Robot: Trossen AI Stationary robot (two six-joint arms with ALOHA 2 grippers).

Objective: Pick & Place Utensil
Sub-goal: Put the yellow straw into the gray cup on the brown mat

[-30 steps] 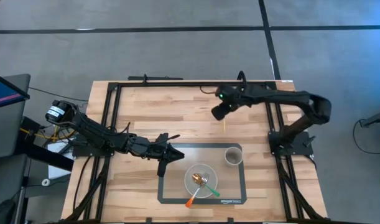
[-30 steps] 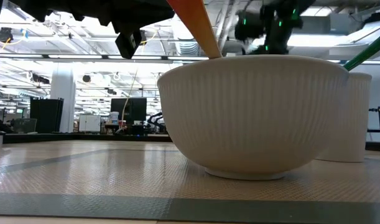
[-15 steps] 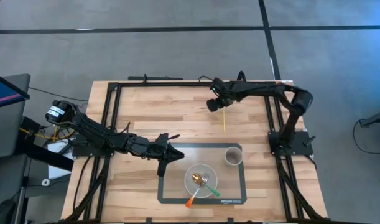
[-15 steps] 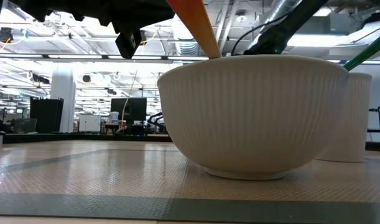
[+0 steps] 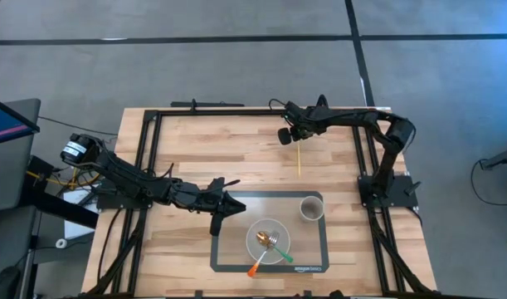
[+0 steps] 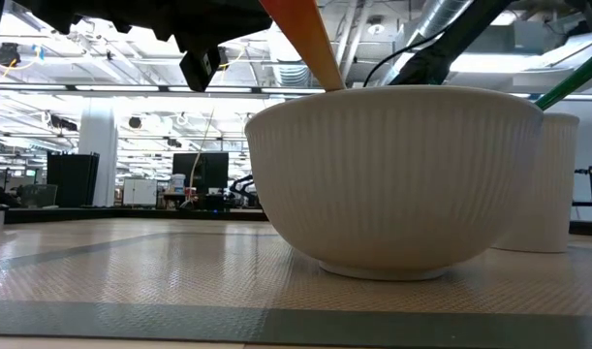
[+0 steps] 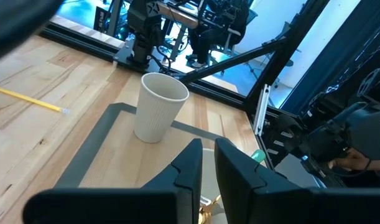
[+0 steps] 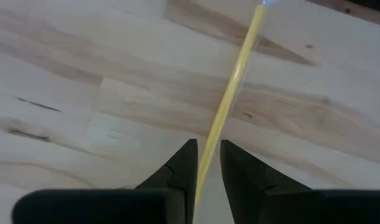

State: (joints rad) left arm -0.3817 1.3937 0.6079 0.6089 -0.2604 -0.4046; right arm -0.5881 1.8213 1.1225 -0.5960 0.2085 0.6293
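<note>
the right gripper (image 5: 285,135) is hanging over the far part of the wooden table (image 5: 236,149), right at the far tip of the yellow utensil (image 5: 299,159), which is lying flat on the bare wood. in the right wrist view the stick (image 8: 230,93) is running up between the fingertips (image 8: 182,160), which are close together but not visibly pinching it. the left gripper (image 5: 218,223) is held well above the edge of the grey mat (image 5: 228,249), fingers nearly closed on nothing. the bowl (image 5: 268,242) is holding orange and green utensils, cup (image 5: 310,208) beside it.
</note>
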